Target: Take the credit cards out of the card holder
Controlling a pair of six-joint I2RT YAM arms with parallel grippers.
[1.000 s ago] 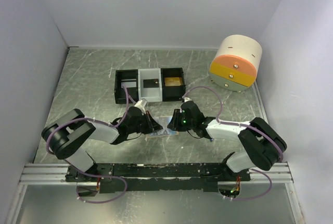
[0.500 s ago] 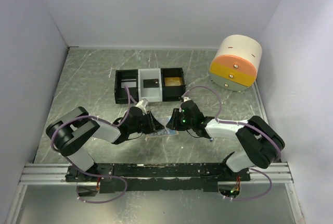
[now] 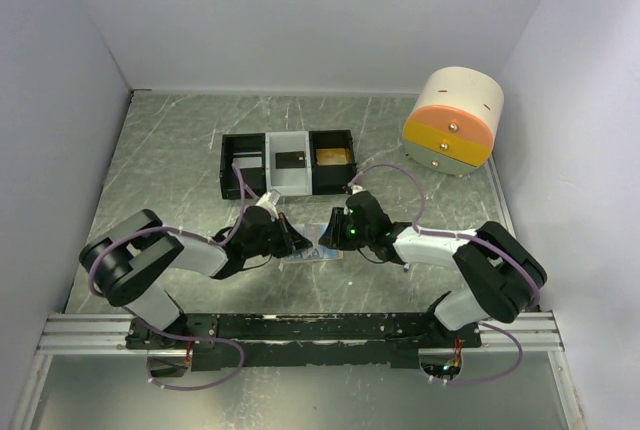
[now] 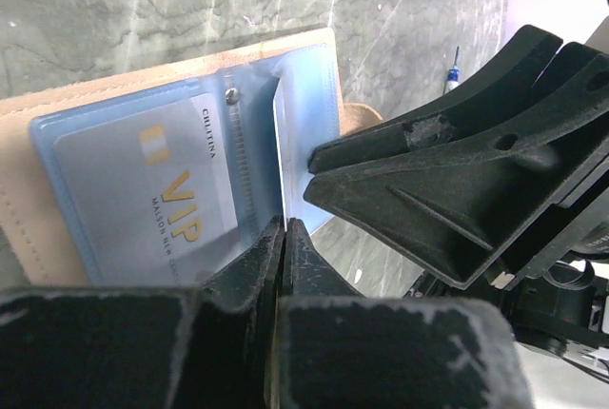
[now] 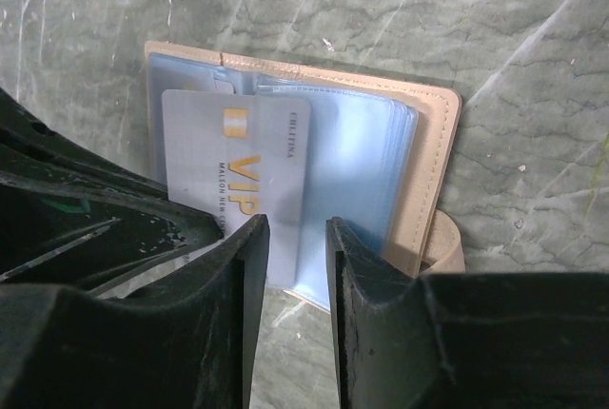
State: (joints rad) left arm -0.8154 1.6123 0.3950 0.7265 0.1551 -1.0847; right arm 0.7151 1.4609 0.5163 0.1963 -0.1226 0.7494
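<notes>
1. Fingers of the left gripper point(image 4: 284, 235), just nearer than the tray point(image 3: 268, 162) and below its left half, are pressed together against an upright grey VIP card; we cannot tell whether they pinch it.
2. Just nearer than the tray's middle compartment, the card holder point(image 5: 433, 162) lies open on the tabletop point(image 3: 170, 150), tan cover down, blue sleeves up, a grey VIP card point(image 5: 238, 157) on them.
3. Nearer than the tray's right half, the right gripper point(image 5: 292, 228) has its fingers slightly spread at the sleeves, which we see through the gap.
4. Well right of the tray stands a round drawer unit point(image 3: 455, 125).
</notes>
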